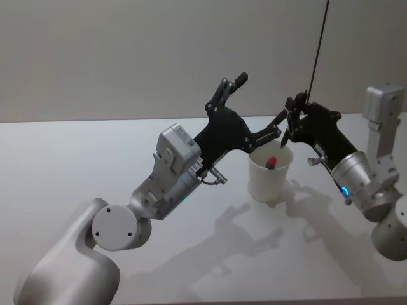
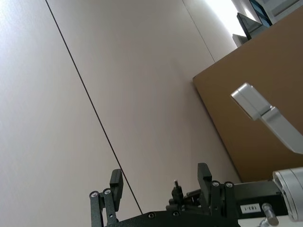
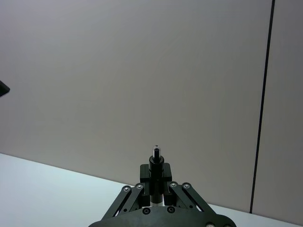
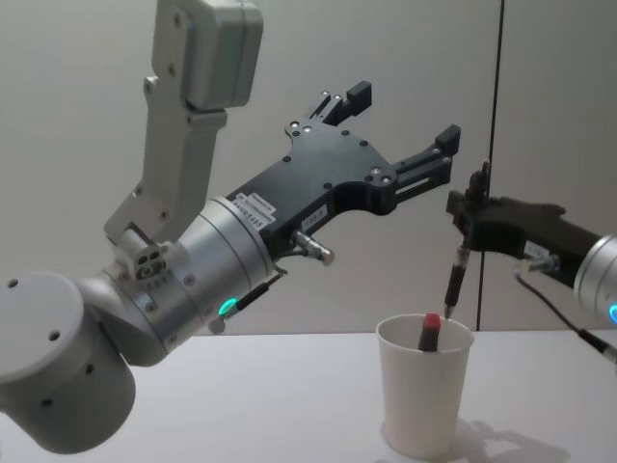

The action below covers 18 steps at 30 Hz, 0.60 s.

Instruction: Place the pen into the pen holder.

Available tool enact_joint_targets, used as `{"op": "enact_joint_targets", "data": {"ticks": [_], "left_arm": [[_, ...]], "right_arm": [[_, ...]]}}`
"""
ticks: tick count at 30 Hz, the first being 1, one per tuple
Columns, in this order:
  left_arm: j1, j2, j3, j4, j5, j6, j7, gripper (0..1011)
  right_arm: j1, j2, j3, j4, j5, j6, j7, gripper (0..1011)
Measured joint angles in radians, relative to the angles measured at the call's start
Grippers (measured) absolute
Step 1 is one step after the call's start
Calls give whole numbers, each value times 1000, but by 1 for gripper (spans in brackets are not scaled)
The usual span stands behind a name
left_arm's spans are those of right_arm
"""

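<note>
white table (image 1: 95, 159), right gripper (image 4: 466, 214) grasping pen (image 4: 456, 275) above pen holder (image 4: 424, 400), left gripper (image 4: 400, 130) released, chest view shows gap

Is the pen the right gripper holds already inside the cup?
Not yet. The pen hangs upright from the right gripper, tip just above the cup rim.

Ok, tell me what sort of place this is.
Probably a robot test room or lab, not a home: a bare white table against a plain wall, a brown board behind, and just a paper cup as the pen holder, with nothing homely around.
</note>
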Motion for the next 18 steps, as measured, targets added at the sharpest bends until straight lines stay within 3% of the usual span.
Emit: {"op": "enact_joint_targets", "data": {"ticks": [6, 18], "left_arm": [[0, 0, 0, 0, 0, 0, 0, 1000], [0, 0, 0, 0, 0, 0, 0, 1000]], "right_arm": [[12, -8, -6, 34, -16, -3, 2, 164], [33, -20, -16, 94, -44, -10, -2, 548]]}}
